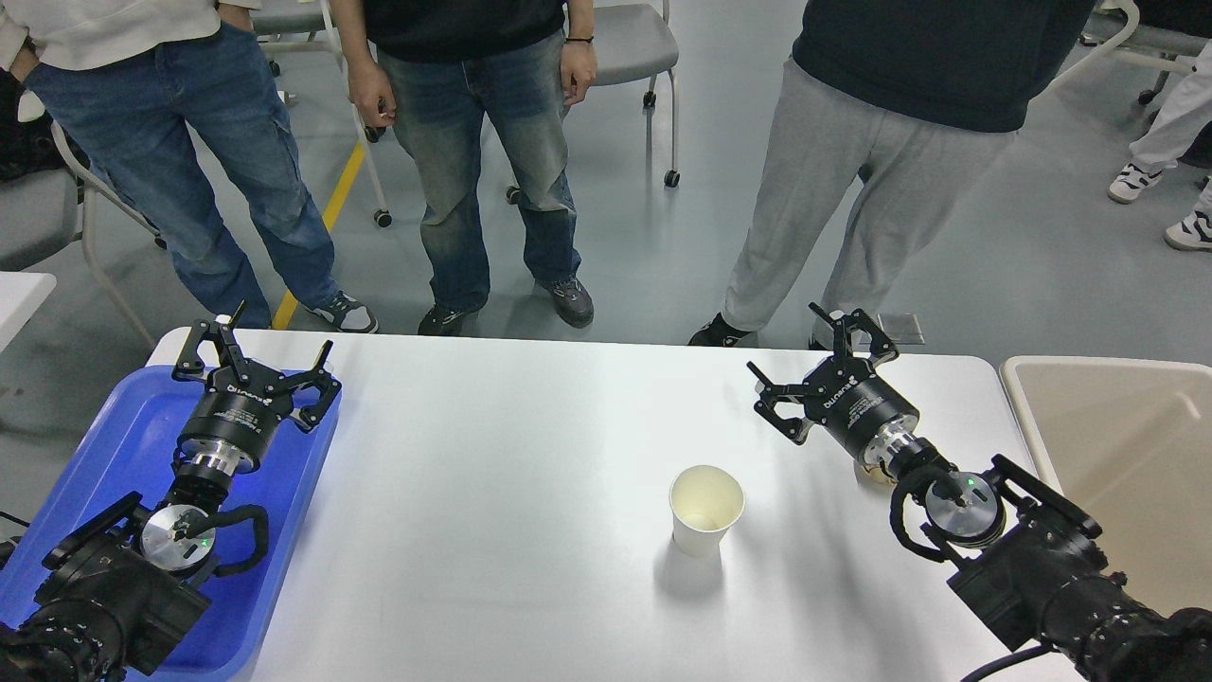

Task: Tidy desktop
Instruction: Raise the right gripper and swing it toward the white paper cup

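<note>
Smooth white desktop [530, 426], upright paper cup [705, 509], glossy blue tray [123, 426]

White brand lettering marks each hand's black body, left hand [254, 365] and right hand [820, 355]; too small to read.

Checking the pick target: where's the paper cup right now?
In the head view the paper cup stands upright on the desktop, slightly right of centre, nearer the right gripper than the blue tray.
</note>
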